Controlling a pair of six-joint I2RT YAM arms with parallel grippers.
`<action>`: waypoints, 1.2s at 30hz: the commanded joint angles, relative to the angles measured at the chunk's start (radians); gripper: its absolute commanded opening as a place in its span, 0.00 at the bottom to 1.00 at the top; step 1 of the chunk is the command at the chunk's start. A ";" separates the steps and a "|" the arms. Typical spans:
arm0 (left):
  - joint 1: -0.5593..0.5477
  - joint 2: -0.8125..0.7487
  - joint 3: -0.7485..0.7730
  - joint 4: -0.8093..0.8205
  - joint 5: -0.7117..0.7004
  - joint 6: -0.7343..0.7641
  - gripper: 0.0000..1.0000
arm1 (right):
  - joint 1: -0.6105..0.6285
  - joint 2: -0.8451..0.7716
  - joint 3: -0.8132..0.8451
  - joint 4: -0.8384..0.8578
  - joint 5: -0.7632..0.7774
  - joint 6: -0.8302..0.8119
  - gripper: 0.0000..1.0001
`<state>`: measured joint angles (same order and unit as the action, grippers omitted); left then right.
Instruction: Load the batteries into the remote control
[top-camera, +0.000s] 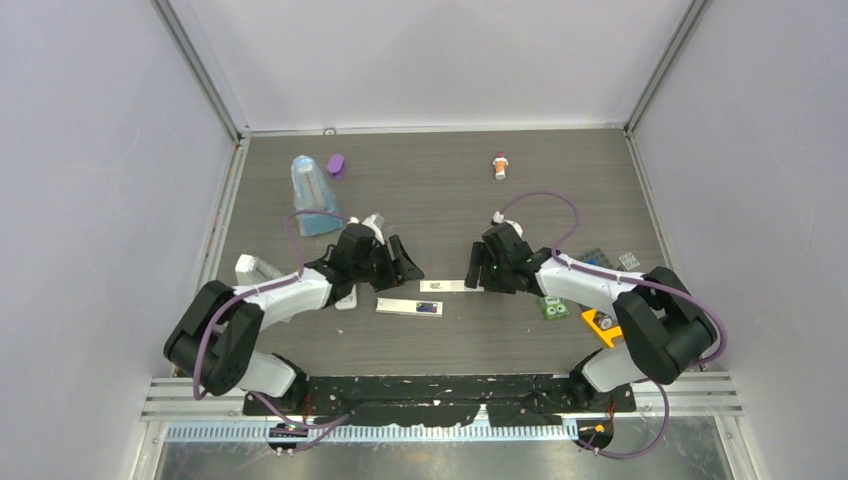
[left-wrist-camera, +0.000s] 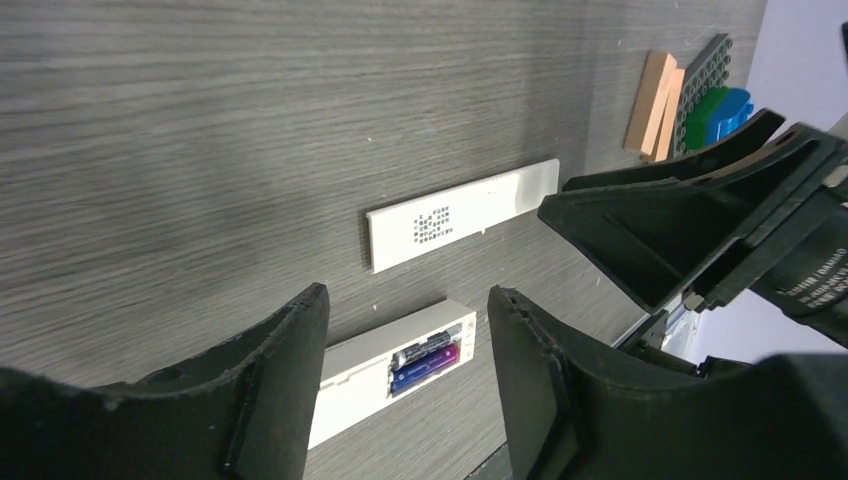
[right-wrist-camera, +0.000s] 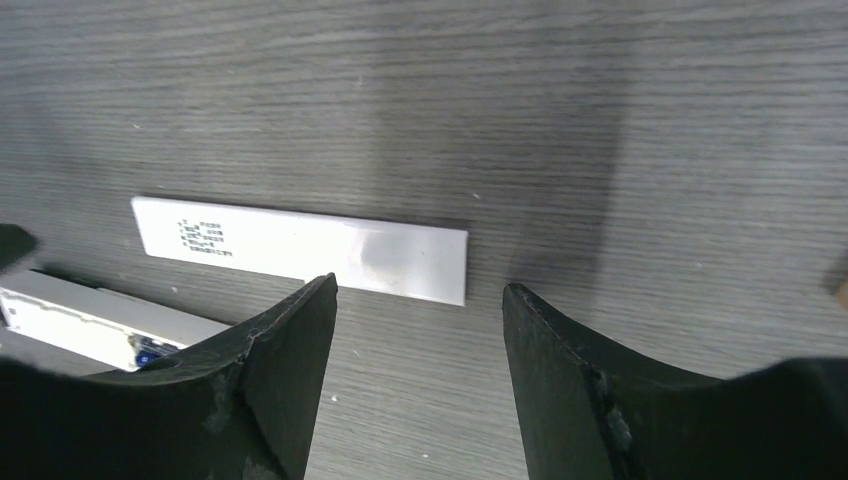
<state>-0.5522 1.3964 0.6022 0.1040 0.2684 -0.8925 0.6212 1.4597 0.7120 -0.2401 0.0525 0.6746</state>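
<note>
Remote control (top-camera: 410, 307) near left tool (top-camera: 405, 265), untouched

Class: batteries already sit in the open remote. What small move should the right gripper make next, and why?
Probably lower the right gripper onto the white cover and close: its jaws stand open above that cover's end, and the remote shows batteries inside its bay.

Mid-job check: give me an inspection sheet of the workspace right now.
Surface: dark wood-grain table.
Job's things: remote control lies with compartment open, batteries inside; flat white plate beside it, apart.
Clutter: clear bluish bottle, purple cap, small red-and-white bottle, green block.
Hands: left hand and right hand open, empty.
Cables: purple cable along each arm.
Surroundings: pale walls, metal frame.
</note>
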 joint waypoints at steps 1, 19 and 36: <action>-0.052 0.061 0.051 0.098 -0.022 -0.032 0.58 | -0.007 0.010 -0.031 0.097 -0.037 0.029 0.66; -0.096 0.218 0.051 0.224 -0.002 -0.091 0.43 | -0.024 0.039 -0.085 0.208 -0.174 0.049 0.57; -0.096 0.178 0.000 0.387 0.060 -0.100 0.27 | -0.024 0.017 -0.079 0.212 -0.237 0.061 0.51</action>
<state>-0.6212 1.5982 0.6006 0.2958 0.2169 -0.9581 0.5770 1.4723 0.6506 -0.0536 -0.0662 0.6998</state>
